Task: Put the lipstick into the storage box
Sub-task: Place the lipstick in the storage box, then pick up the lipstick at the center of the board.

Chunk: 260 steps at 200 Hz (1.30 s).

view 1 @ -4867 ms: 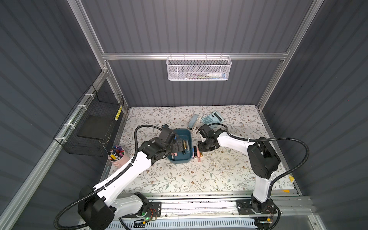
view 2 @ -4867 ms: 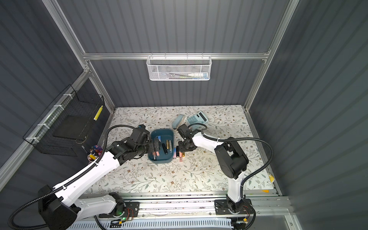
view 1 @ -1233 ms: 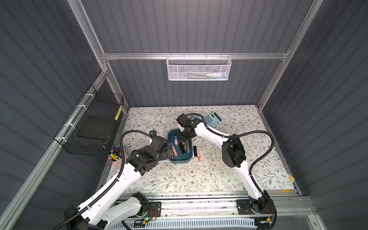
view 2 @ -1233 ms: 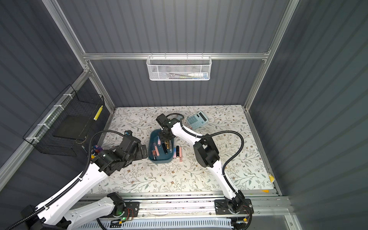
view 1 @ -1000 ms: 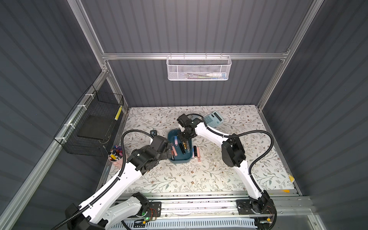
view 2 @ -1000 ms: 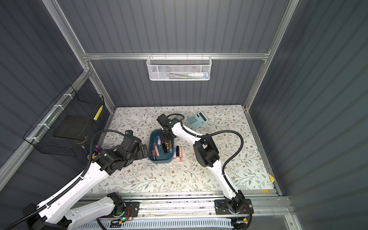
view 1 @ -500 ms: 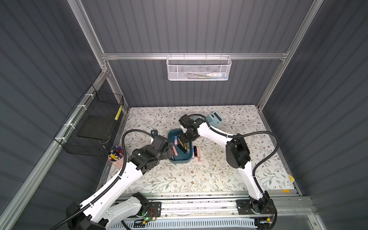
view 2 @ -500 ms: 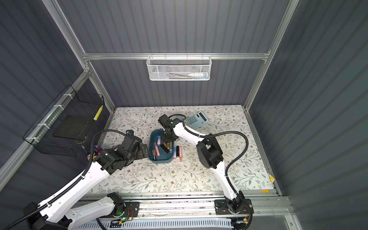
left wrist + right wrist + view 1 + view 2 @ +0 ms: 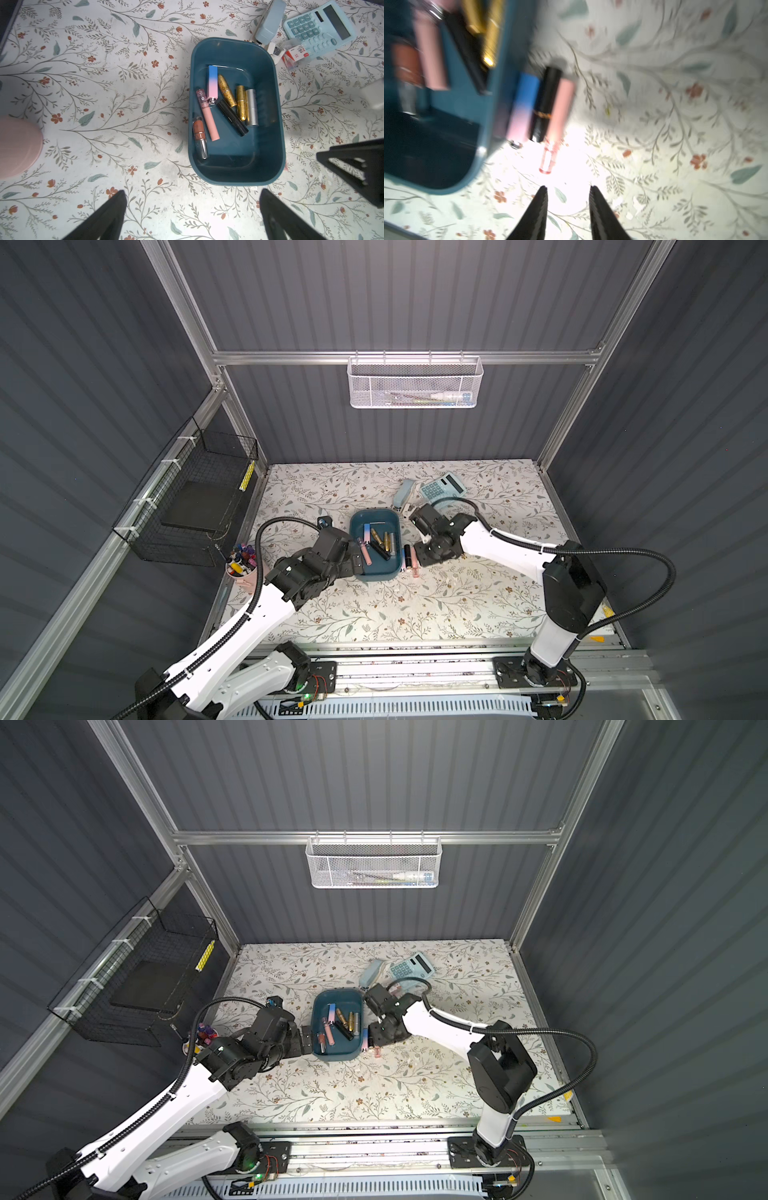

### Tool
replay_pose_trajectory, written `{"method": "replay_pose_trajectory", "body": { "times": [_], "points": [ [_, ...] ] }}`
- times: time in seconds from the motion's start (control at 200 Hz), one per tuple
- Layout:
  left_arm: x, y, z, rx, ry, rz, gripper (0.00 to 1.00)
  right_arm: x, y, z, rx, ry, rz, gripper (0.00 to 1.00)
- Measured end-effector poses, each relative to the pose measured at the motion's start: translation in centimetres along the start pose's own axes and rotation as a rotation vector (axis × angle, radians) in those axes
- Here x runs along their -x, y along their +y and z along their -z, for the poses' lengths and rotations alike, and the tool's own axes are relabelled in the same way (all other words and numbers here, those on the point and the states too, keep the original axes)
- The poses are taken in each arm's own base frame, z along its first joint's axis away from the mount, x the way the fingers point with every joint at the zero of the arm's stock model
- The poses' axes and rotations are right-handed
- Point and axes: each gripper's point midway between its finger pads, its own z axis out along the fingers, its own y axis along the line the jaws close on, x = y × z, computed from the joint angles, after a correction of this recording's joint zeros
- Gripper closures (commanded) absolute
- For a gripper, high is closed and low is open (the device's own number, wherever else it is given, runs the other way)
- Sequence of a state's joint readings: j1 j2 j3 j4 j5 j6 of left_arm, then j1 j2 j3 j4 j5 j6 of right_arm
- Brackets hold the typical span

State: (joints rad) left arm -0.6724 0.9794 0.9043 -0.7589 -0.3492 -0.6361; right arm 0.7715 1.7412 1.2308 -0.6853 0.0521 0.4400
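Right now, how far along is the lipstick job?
Done: seven lipsticks lie in the storage box. In hand: nothing; the right end effector hovers empty, jaws slightly apart, near the leftovers; the left end effector is open. Left: a blue-pink tube, black tube and pink tube on the table beside the box.

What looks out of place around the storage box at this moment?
Three lipsticks lie side by side on the mat just outside the storage box, not in it: the blue-pink lipstick, the black lipstick, the pink lipstick. Nothing else stands out.
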Motion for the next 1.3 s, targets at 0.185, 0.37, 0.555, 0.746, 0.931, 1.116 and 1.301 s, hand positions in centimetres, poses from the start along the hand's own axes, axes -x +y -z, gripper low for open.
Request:
{"method": "replay_pose_trajectory", "body": {
  "times": [0.185,0.37,0.555,0.746,0.931,1.116,1.301],
  "points": [
    [-0.3,-0.5,0.0,-0.029,0.017,0.014,0.00,-3.9,-0.8,-2.3,-0.030,0.075,-0.017,0.64],
    [-0.4,-0.6,0.1,-0.040,0.020,0.032,0.00,-2.8,0.2,-2.3,-0.002,0.029,-0.018,0.64],
    [-0.4,-0.6,0.2,-0.038,0.022,0.033,0.00,-0.6,1.3,-2.5,0.015,-0.003,-0.017,0.64],
    [-0.5,-0.4,0.2,-0.030,0.024,0.031,0.00,1.2,2.3,-3.8,0.018,-0.008,-0.007,0.64],
    [-0.4,-0.2,0.3,-0.016,0.025,0.028,0.00,2.2,2.5,-4.5,0.010,-0.008,0.006,0.64],
    [-0.2,-0.1,0.4,-0.007,0.017,0.027,0.00,3.0,1.4,-4.6,0.002,-0.010,-0.009,0.64],
    [0.0,0.0,0.2,0.006,0.017,0.020,0.00,3.4,0.1,-5.3,-0.010,0.005,-0.035,0.65]
  ]
}}
